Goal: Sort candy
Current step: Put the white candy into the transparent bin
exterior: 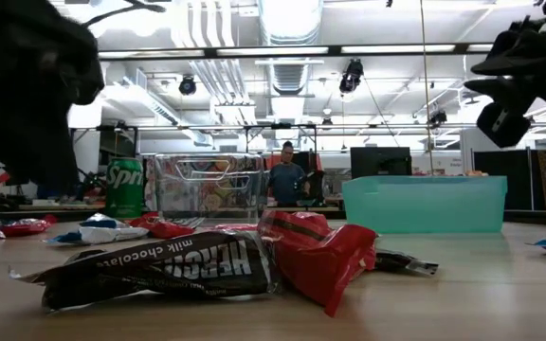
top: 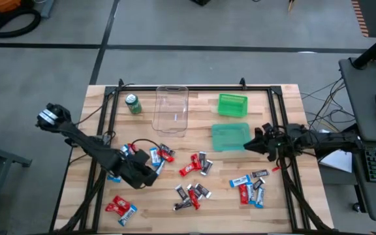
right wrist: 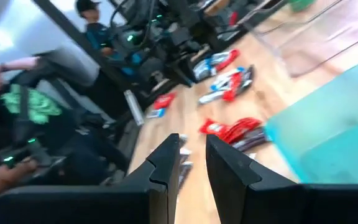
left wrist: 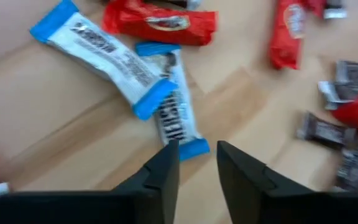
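Note:
Wrapped candy bars in blue-and-white, red and dark wrappers lie flat in loose clusters on the wooden table (top: 286, 104): near the middle (top: 196, 163), near the front (top: 191, 194), at the right (top: 250, 186) and front left (top: 121, 207). My left gripper (top: 150, 176) hangs tilted down over the left cluster, open, with nothing between its fingers. Just past its fingertips (left wrist: 169, 152) lie two blue-and-white bars (left wrist: 176, 112) (left wrist: 104, 53), one overlapping the other, and a red one (left wrist: 160, 22). My right gripper (top: 248, 145) waits level beside the teal bin (top: 230, 137), open and empty (right wrist: 193, 146).
At the back of the table stand a green soda can (top: 133, 103), a clear plastic container (top: 172, 108) and a small green bin (top: 232, 104). A dark metal frame (top: 194, 87) runs along the table's edges. People (right wrist: 17, 106) are in the room beyond.

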